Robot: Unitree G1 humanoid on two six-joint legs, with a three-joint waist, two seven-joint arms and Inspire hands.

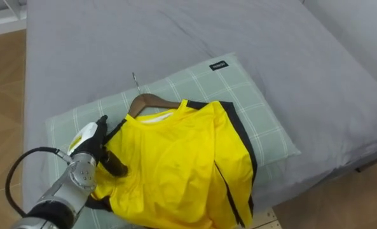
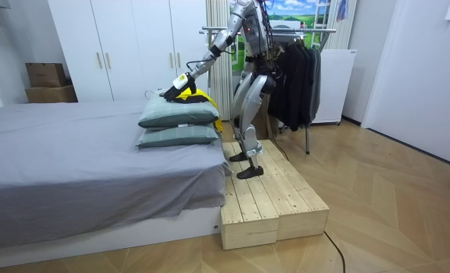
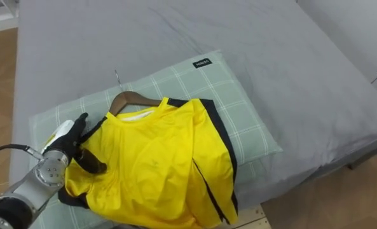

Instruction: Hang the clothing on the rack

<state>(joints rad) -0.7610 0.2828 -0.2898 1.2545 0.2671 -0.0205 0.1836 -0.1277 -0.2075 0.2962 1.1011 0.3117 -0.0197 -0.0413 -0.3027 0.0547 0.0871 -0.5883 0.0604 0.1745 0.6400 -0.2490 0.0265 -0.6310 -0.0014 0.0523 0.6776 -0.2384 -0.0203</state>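
Left hand (image 1: 89, 149) open. The thumb (image 1: 115, 167) is laid across the yellow cloth and the fingers (image 1: 100, 127) are nearly straight at the black-trimmed sleeve edge, not yet pinching the yellow shirt (image 1: 175, 165) at its shoulder. The forearm comes in from lower left, wrist low, fingers pointing away from the robot. The shirt spreads out from the hand towards the robot's right, lying flat on the green checked pillow (image 1: 245, 108). The wooden hanger (image 1: 151, 100) is in the collar, just beyond the fingertips, hook pointing away. The grey bed (image 1: 175, 38) is beyond. In the room view the robot stands on a wooden platform (image 2: 266, 201) with its arm stretched out to the pillow.
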